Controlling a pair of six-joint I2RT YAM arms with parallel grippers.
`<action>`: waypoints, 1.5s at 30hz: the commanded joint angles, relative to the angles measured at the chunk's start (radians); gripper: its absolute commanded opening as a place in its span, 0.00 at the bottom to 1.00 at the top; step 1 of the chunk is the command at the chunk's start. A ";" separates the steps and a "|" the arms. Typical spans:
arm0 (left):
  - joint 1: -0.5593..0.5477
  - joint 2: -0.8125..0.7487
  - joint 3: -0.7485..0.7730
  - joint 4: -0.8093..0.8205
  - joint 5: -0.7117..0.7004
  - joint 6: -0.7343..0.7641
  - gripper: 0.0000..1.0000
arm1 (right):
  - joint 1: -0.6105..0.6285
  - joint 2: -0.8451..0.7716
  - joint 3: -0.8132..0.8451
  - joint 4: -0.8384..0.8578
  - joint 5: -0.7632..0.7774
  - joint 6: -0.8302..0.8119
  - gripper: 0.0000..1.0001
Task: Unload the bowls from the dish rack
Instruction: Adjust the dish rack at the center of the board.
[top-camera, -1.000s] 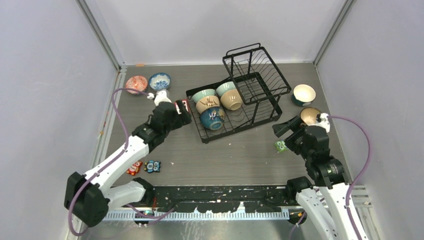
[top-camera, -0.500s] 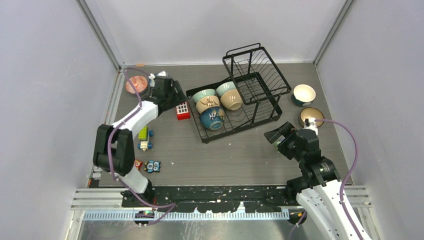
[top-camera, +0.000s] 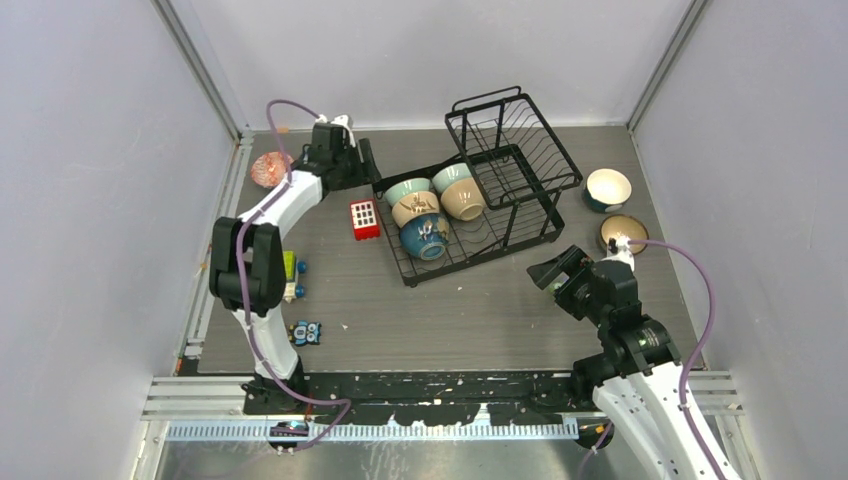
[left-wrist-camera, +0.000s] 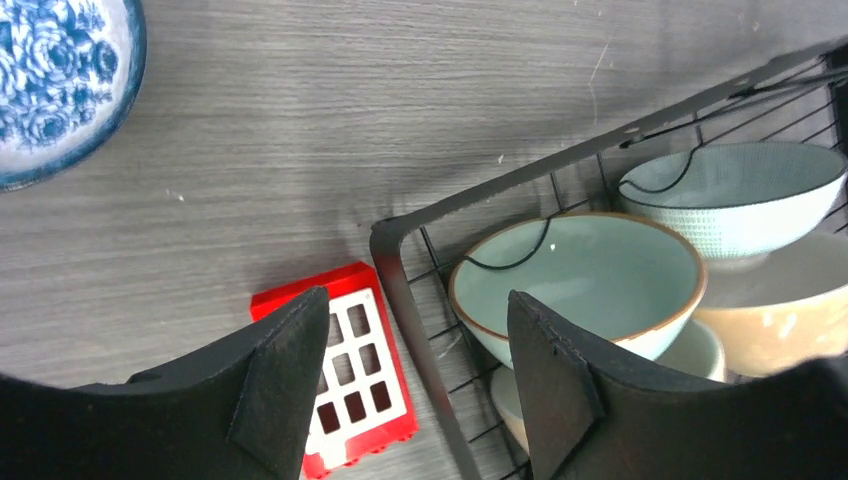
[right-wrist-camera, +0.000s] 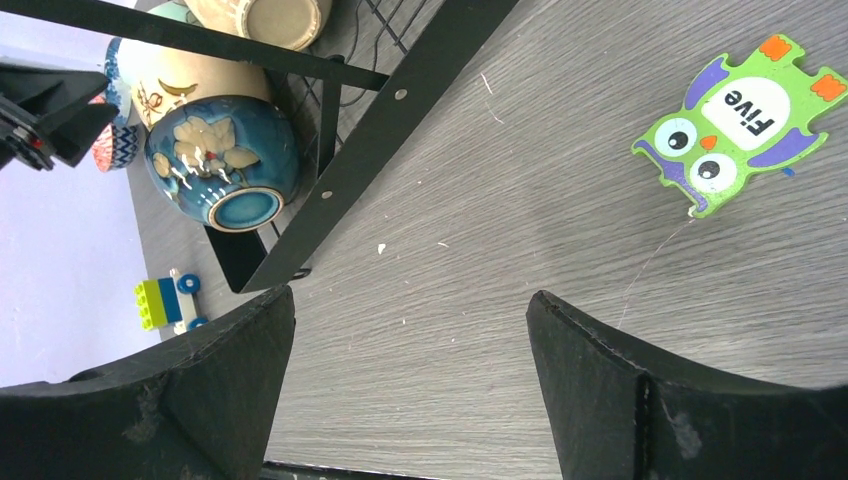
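The black wire dish rack (top-camera: 500, 228) lies mid-table, its boxy basket at the far end. Its tray holds two pale green bowls (top-camera: 408, 188) (top-camera: 452, 176), two tan bowls (top-camera: 415, 208) (top-camera: 466, 201) and a dark blue bowl (top-camera: 424, 236). My left gripper (top-camera: 362, 165) hovers open over the rack's left corner rim (left-wrist-camera: 400, 290), its fingers empty, the nearest green bowl (left-wrist-camera: 575, 280) just to the right of them. My right gripper (top-camera: 552, 270) stands open and empty over bare table (right-wrist-camera: 410, 297), near the rack's front right corner (right-wrist-camera: 400, 95).
Outside the rack stand a red patterned bowl (top-camera: 270, 168), a blue-and-white bowl (left-wrist-camera: 50, 80), a cream bowl (top-camera: 608, 188) and a brown bowl (top-camera: 620, 232). A red block with white squares (top-camera: 364, 219) lies left of the rack. An owl toy (right-wrist-camera: 735, 120) and small toys (top-camera: 290, 265) lie about.
My left arm has swung from the mid-left table to the rack's far left corner, jaws narrowing slightly. My right gripper moved a little left, away from the brown bowl.
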 joint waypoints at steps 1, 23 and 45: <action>0.008 0.042 0.111 -0.065 0.054 0.180 0.67 | 0.008 -0.019 0.000 0.012 -0.009 -0.021 0.89; 0.009 0.184 0.176 -0.084 0.026 0.203 0.58 | 0.029 -0.018 0.049 -0.007 0.004 -0.065 0.90; -0.032 0.145 0.063 -0.053 -0.047 0.089 0.01 | 0.029 0.033 0.097 0.053 0.112 -0.027 0.91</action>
